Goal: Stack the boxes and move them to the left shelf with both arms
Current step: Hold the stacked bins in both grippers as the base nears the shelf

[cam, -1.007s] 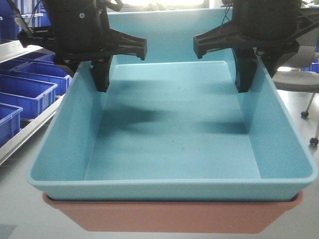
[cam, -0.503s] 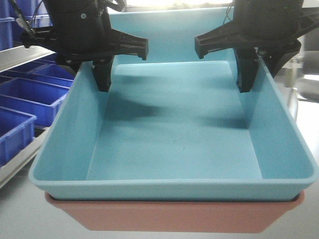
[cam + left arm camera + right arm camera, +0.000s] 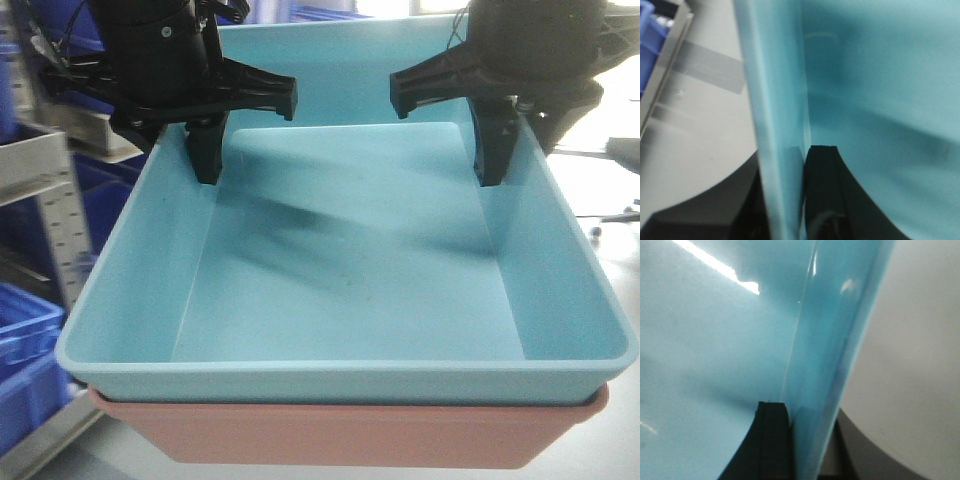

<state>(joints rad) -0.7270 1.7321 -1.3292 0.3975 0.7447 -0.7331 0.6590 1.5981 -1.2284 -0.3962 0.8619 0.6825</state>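
Observation:
The light cyan-blue box [image 3: 350, 290] sits nested inside the salmon-pink box [image 3: 350, 435], and both hang in the air right in front of the camera. My left gripper [image 3: 190, 165] is shut on the cyan box's left wall [image 3: 782, 100], one finger [image 3: 822, 190] inside and the other outside. My right gripper [image 3: 505, 165] is shut on the right wall [image 3: 830, 340] in the same way, with its inner finger [image 3: 772, 440] against the box. A steel frame of the left shelf [image 3: 50, 200] stands at the left edge; its rollers are hidden.
Dark blue bins [image 3: 25, 330] sit on the rack at the lower left, behind a steel rail [image 3: 55, 440]. In the left wrist view a blue bin [image 3: 647, 35] and a steel rail [image 3: 665, 70] lie beyond a grey surface [image 3: 700, 140].
The rack and blue bins have slid rightward and closer in the front view, so the view has swung left. Both grippers keep the same hold on the stacked boxes.

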